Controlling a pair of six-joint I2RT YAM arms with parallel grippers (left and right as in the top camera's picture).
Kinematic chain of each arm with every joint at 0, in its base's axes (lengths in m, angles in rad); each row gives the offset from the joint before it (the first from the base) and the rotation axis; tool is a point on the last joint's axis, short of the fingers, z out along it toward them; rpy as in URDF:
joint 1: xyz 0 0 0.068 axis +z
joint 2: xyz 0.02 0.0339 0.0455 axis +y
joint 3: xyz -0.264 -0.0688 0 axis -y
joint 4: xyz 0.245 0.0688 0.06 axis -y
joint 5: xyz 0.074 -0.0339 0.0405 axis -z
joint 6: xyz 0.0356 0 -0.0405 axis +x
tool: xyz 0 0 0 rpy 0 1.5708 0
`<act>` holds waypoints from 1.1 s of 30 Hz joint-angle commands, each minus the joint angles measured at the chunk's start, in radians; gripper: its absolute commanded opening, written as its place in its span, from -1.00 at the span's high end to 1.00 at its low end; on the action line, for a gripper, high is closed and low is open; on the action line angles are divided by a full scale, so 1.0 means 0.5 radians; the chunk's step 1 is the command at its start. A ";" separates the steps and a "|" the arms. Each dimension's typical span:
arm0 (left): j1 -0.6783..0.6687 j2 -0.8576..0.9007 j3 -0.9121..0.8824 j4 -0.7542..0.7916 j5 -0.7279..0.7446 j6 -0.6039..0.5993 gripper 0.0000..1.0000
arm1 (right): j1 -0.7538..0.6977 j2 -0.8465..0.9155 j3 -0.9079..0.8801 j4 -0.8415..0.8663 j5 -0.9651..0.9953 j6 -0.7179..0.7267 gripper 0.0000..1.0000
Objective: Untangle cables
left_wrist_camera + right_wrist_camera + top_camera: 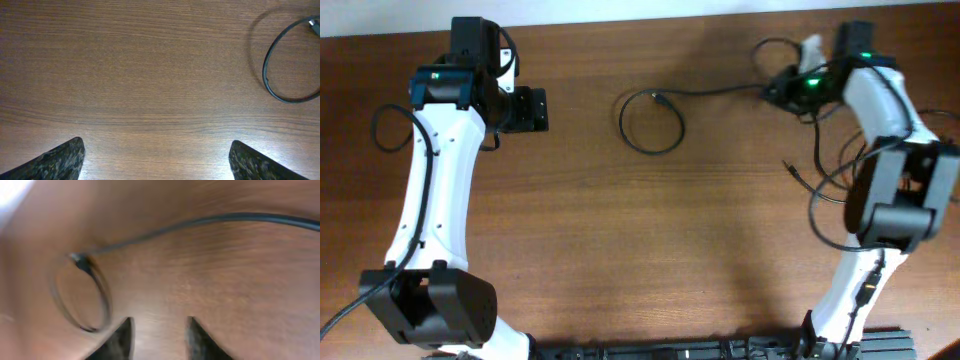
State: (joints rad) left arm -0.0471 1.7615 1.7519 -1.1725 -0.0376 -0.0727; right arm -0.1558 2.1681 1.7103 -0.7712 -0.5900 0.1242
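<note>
One thin black cable lies on the wooden table as a round loop [652, 122], with a small plug inside the loop and a tail running right toward my right gripper [776, 92]. The loop shows at the upper right of the left wrist view [278, 75] and, blurred, at the left of the right wrist view [82, 295], its tail crossing the top. My right gripper [159, 330] is open and empty, hovering to the right of the loop. My left gripper [538, 110] is wide open and empty [157, 155], well left of the loop.
Another thin black cord with a plug end [790, 168] lies beside the right arm; its loops mix with the arm's own wiring [830, 200]. The left arm's wire [390, 125] curves out near the table's left edge.
</note>
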 commanded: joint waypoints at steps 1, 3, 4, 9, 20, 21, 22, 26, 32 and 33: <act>0.005 0.013 0.005 -0.007 -0.007 -0.021 -0.86 | 0.314 -0.049 0.036 0.008 0.363 -0.447 0.24; 0.005 0.013 0.005 -0.007 -0.007 -0.021 -0.86 | 0.536 -0.045 0.036 0.035 0.660 -0.604 0.24; 0.005 0.013 0.005 -0.008 -0.007 -0.021 -0.86 | 0.654 -0.037 0.035 0.072 0.818 -0.679 0.24; 0.005 0.013 0.005 -0.022 -0.008 -0.021 -0.86 | 1.011 0.018 0.031 0.424 1.145 -0.774 0.12; 0.005 0.013 0.005 -0.008 -0.008 -0.020 -0.88 | 1.108 0.256 0.031 0.697 1.144 -0.771 0.18; 0.005 0.013 0.005 -0.003 -0.008 -0.020 -0.88 | 1.108 0.275 0.031 0.721 1.144 -0.771 0.18; 0.005 0.013 0.005 0.001 -0.008 -0.020 -0.88 | 1.108 0.282 0.031 0.739 1.144 -0.771 0.18; 0.005 0.013 0.005 0.003 -0.008 -0.020 -0.89 | 1.109 0.324 0.031 0.827 1.144 -0.756 0.18; 0.005 0.013 0.005 0.008 -0.007 -0.021 -0.89 | 1.108 0.394 0.032 0.858 1.189 -0.756 0.39; 0.005 0.013 0.005 0.009 -0.008 -0.021 -0.89 | 1.108 0.393 0.033 0.844 1.263 -0.755 0.57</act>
State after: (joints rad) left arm -0.0471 1.7615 1.7519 -1.1702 -0.0380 -0.0727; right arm 0.3889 2.3356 1.7164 -0.3435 -0.0154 -0.2642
